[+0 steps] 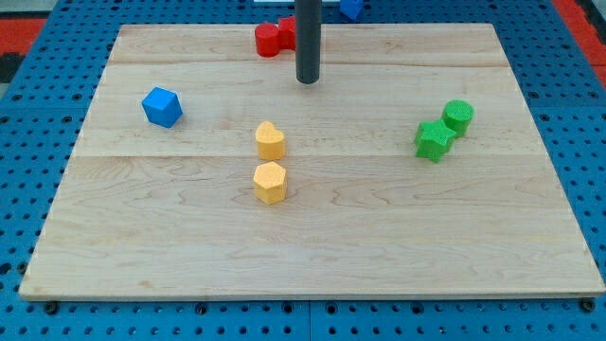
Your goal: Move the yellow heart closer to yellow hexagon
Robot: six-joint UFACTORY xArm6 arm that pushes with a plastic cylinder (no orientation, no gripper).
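Note:
The yellow heart point(270, 140) sits near the middle of the wooden board point(379, 237). The yellow hexagon point(270, 182) lies just below it, with a small gap between them. My tip point(308, 81) is above and slightly to the right of the heart, near the view's top, touching no block.
A blue cube point(162, 106) sits at the view's left. Two red blocks point(272, 38) lie at the top edge, just left of the rod. A green star point(433, 140) and a green cylinder point(458, 116) touch at the right. A blue block point(351, 8) lies off the board at the top.

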